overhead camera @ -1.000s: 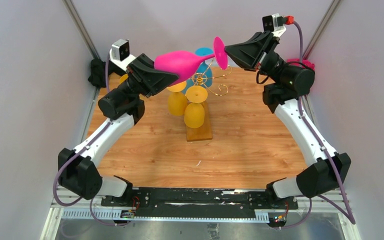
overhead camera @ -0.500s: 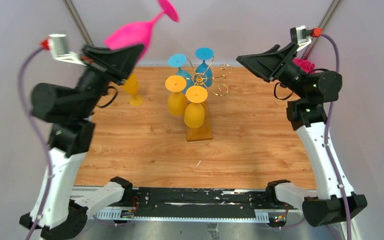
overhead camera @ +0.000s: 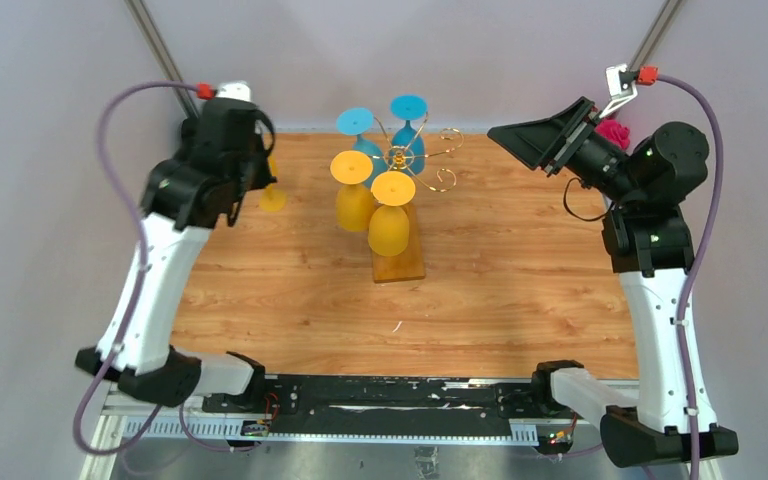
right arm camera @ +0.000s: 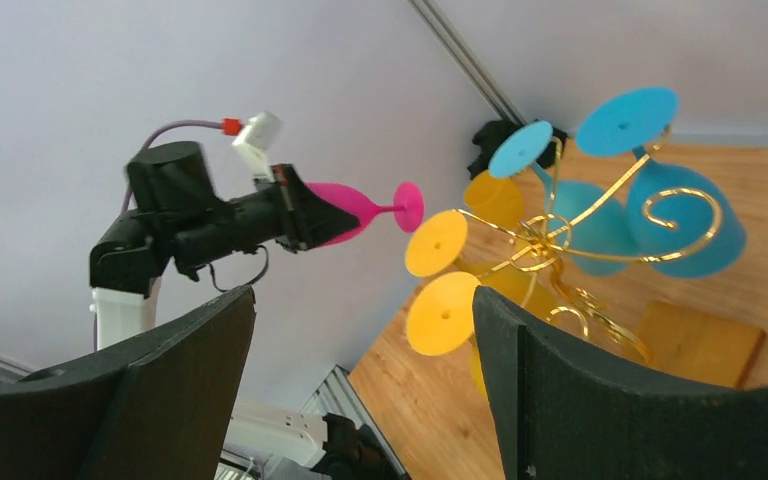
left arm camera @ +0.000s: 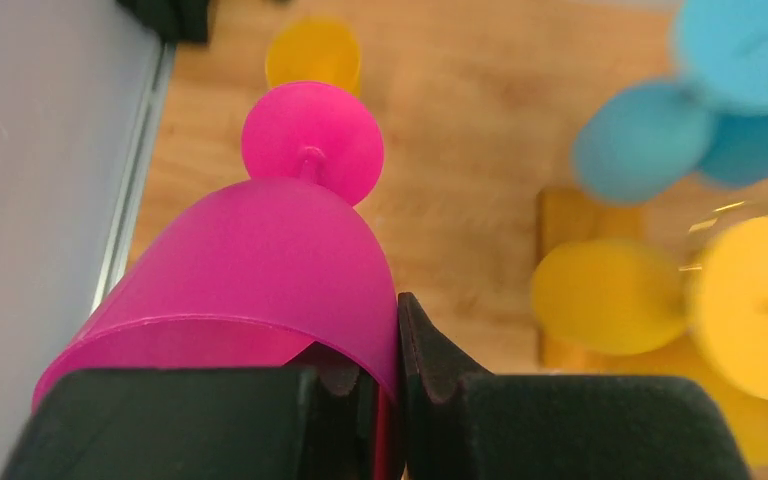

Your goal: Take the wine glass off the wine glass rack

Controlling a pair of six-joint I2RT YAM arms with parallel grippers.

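My left gripper (left arm camera: 385,340) is shut on the rim of a pink wine glass (left arm camera: 260,260), one finger inside the bowl and one outside. The glass points foot-down over the table's back left, just above a yellow glass (left arm camera: 312,52) standing there. From above, my left arm (overhead camera: 210,170) hides the pink glass. The wine glass rack (overhead camera: 400,160), gold wire on a wooden base (overhead camera: 400,265), stands mid-table with two yellow and two blue glasses hanging on it. My right gripper (overhead camera: 520,140) hangs open in the air to the right of the rack, holding nothing.
The yellow glass's foot (overhead camera: 273,198) shows beside my left arm. A pink object (overhead camera: 612,130) lies at the back right behind my right arm. Grey walls close in the back and both sides. Bare wood lies in front of the rack base.
My right gripper let go of the pink glass's foot, opened and drew back right. My left arm swung the glass away from the rack to the back left and turned it foot-down.
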